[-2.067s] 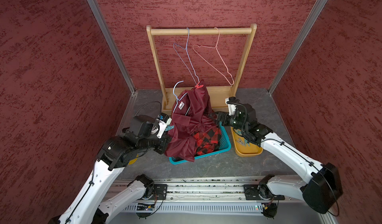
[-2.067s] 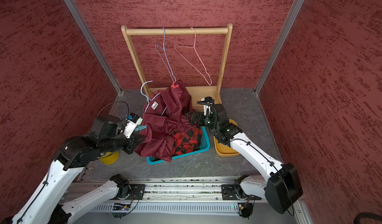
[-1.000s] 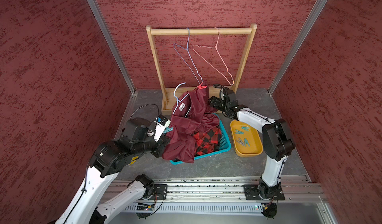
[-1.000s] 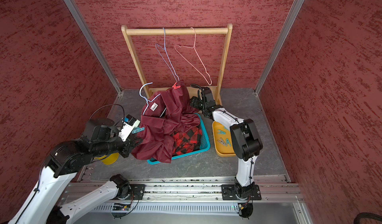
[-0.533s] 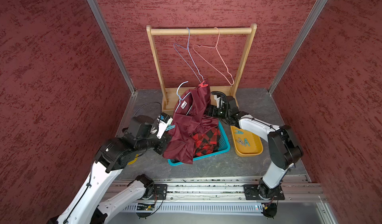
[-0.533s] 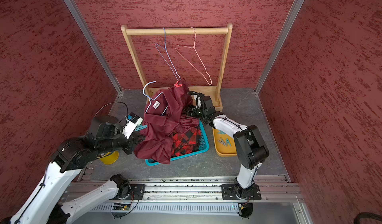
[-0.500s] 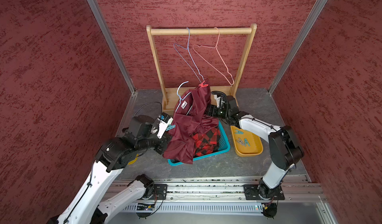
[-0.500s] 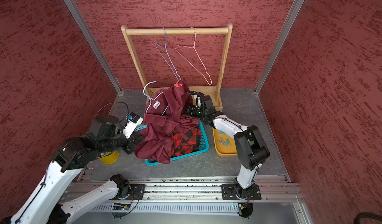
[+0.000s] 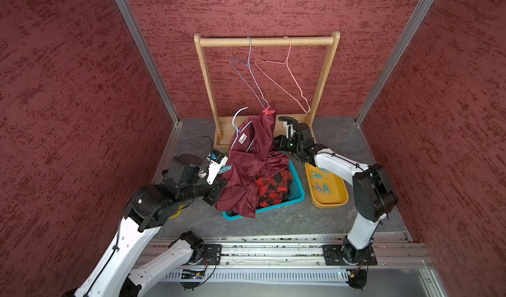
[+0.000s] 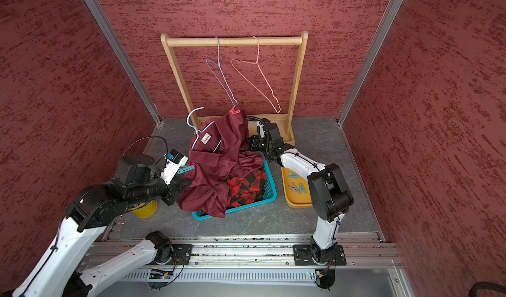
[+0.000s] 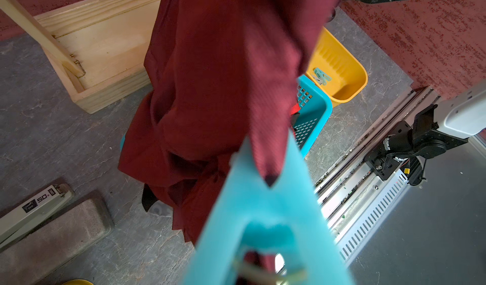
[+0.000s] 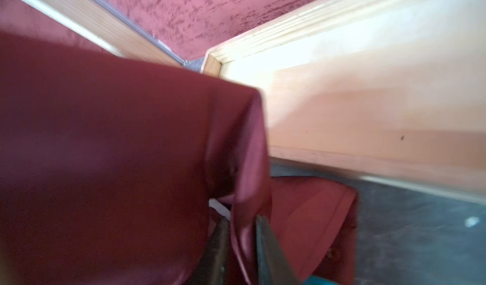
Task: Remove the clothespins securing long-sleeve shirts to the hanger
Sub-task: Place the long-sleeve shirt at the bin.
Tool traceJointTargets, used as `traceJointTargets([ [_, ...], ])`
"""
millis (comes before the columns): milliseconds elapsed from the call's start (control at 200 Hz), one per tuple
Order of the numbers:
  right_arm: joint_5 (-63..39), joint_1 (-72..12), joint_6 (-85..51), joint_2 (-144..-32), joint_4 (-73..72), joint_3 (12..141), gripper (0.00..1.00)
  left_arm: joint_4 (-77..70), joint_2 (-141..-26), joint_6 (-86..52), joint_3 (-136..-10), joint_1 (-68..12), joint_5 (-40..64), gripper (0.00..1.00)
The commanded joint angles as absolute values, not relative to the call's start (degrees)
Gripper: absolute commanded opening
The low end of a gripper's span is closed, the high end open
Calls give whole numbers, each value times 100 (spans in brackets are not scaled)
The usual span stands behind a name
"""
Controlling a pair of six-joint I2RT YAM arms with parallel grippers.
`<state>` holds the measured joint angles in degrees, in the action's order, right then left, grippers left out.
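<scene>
Two arms work in front of the wooden rack (image 9: 267, 41). Three wire hangers show. A blue hanger (image 9: 248, 51) and a pink hanger (image 9: 288, 51) hang bare on the rack's bar. A white hanger (image 9: 234, 119) stands off the bar, just before the rack's base, with the maroon shirt (image 9: 246, 172) on it. Two shirts can be counted. The maroon one drapes from the white hanger into the teal basket (image 9: 298, 191) in front of the rack, and the plaid shirt (image 9: 269, 184) lies in that basket under it. A black one cannot be made out. One red clothespin (image 9: 268, 111) pinches the maroon cloth's highest point, by the blue hanger's lower tip. One teal clothespin (image 9: 225, 169) bites the shirt's edge on the left arm's side of the rack, and the left gripper (image 9: 217, 172) is clenched on it. At least three more clothespins lie in the yellow tray (image 9: 335, 197), in front of the rack's right post. The right gripper (image 12: 241, 219) is near the rack's base, its fingers pinched on a fold of the maroon shirt. One yellow round thing (image 10: 143, 209) lies under the left arm. The surface (image 9: 273, 221) is mottled grey. Three rough red walls (image 9: 273, 8) with aluminium corner posts close the room behind and beside the rack, and a metal rail (image 9: 273, 250) runs along the front.
</scene>
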<state>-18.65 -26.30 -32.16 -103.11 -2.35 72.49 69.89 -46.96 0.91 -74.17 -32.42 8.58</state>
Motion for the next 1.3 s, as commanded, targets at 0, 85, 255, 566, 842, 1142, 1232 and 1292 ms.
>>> traceJointTargets([
  [0,-1759,-2644,-3233,-10263,-155,7312,5,6880,-4607,103,-7479,-3257,815,0],
  [85,-1828,-2648,-3265,-10093,-201,7123,0,6882,-4589,114,-7486,-3255,852,0],
  [255,-1976,-2654,-3382,-9684,-377,6670,0,6890,-4566,132,-7437,-3259,888,0],
  [566,-2148,-2772,-3666,-8822,-364,6147,0,6905,-4607,160,-7478,-3256,843,0],
  [842,-2176,-3260,-4231,-8421,-655,5535,0,7001,-4687,220,-7556,-3255,850,0],
  [1142,-2012,-4052,-4669,-8003,-685,5180,0,7075,-4697,193,-7441,-3273,740,0],
  [1232,-2128,-4141,-4832,-7950,-889,5035,0,7046,-4736,193,-7347,-3277,712,0],
  [1292,-2177,-4206,-4903,-7967,-1045,4900,0,7026,-4756,176,-7301,-3290,684,0],
])
